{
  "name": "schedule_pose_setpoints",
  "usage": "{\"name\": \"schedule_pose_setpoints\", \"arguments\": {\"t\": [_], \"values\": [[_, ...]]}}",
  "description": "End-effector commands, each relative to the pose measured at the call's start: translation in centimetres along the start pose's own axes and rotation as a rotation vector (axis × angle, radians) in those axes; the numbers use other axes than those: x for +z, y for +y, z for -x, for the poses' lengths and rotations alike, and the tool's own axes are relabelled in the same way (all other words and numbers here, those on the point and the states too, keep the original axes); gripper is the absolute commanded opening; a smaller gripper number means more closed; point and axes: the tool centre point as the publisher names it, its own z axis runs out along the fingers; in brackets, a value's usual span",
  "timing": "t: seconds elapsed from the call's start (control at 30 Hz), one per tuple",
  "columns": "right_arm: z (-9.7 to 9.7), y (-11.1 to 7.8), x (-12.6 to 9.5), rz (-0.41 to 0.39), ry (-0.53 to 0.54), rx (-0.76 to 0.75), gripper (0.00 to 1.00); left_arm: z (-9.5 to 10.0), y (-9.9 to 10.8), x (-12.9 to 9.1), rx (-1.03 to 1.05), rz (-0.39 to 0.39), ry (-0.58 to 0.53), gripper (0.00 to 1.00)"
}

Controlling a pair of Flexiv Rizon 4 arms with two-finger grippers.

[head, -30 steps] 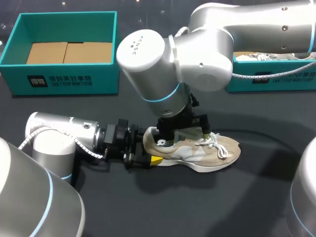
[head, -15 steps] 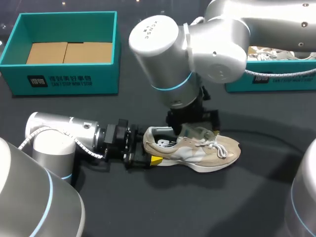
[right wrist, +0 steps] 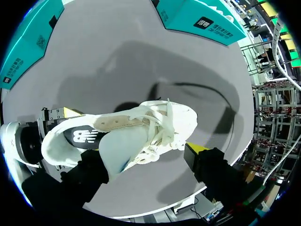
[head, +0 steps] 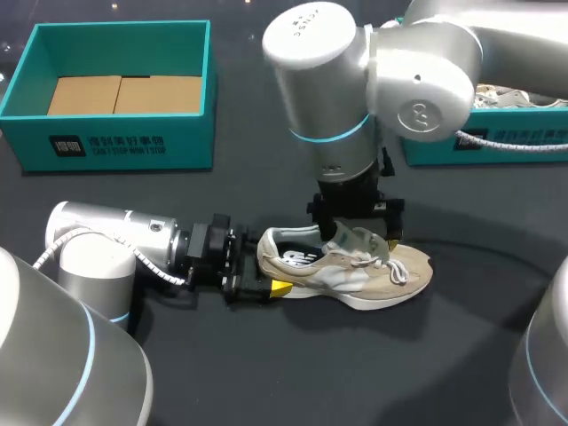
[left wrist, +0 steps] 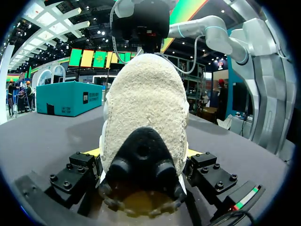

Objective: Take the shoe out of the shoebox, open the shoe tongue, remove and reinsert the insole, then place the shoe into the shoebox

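Dark grey matt tabletop (head: 444, 355), seen from above. L arm enters low from the left; forearm and wrist lie approx. horizontal, just above the surface. L gripper (head: 269, 284) is clamped on the heel of the beige-and-cream lace-up sneaker (head: 355, 271): in the L wrist view one yellow tip presses on each side of the heel counter. The sneaker stands upright on its sole near table centre, toe pointing away from the L gripper.

R arm enters from the upper right; a large elbow joint sits high over the table and the wrist points straight down. R gripper (head: 359, 232) hangs over the sneaker's midfoot with its fingers spread wide, i.e. not gripping. The pale tongue (right wrist: 117, 150) is lifted and rests against one finger; the other finger is beside the toe end.

Print: a white logo on the dark insole (right wrist: 87, 136) and a black label w/ white characters on the front wall of the teal open shoebox (head: 115, 142), which holds brown cardboard (head: 124, 93). A second teal box (head: 497, 142) at far right bears similar print.
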Motion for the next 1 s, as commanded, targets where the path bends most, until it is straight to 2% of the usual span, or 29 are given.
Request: {"name": "schedule_pose_setpoints", "arguments": {"t": [0.03,0.13,0.33,0.47,0.63,0.77,0.83,0.87,0.9,1.0], "values": [[-0.6,-0.3,0.3,-0.028,0.008,0.181,0.67,-0.1,0.1,0.1,0.000,0.000,-0.002,0.00],[-1.5,-0.9,-0.1,-0.038,0.010,0.160,0.62,-0.1,0.1,0.1,0.000,0.000,-0.002,0.00],[-1.9,-1.9,-0.7,-0.066,0.005,0.142,0.63,-0.1,0.1,0.1,0.000,0.000,-0.002,0.00],[-2.1,-2.5,-0.9,-0.099,0.006,0.116,0.59,-0.1,0.1,0.1,0.000,0.000,-0.002,0.00],[-2.2,-2.9,-1.2,-0.123,-0.002,0.089,0.44,-0.1,0.1,0.1,0.000,0.000,-0.002,0.00],[-1.5,-2.8,-1.2,-0.127,-0.003,0.071,0.31,-0.1,0.1,0.1,0.000,0.000,-0.002,0.00],[-0.9,-2.5,-1.0,-0.124,0.007,0.041,0.20,-0.1,0.1,0.1,0.000,0.000,-0.002,0.00],[-0.6,-2.4,-0.9,-0.127,0.010,0.039,0.06,-0.1,0.1,0.1,0.000,0.000,-0.002,0.00],[-0.4,-2.2,-0.9,-0.129,0.015,0.022,0.00,-0.1,0.1,0.1,0.000,0.000,-0.002,0.00],[0.6,-1.8,-0.7,-0.117,0.049,-0.010,0.00,-0.1,0.1,0.1,0.000,0.000,-0.002,0.00]]}}
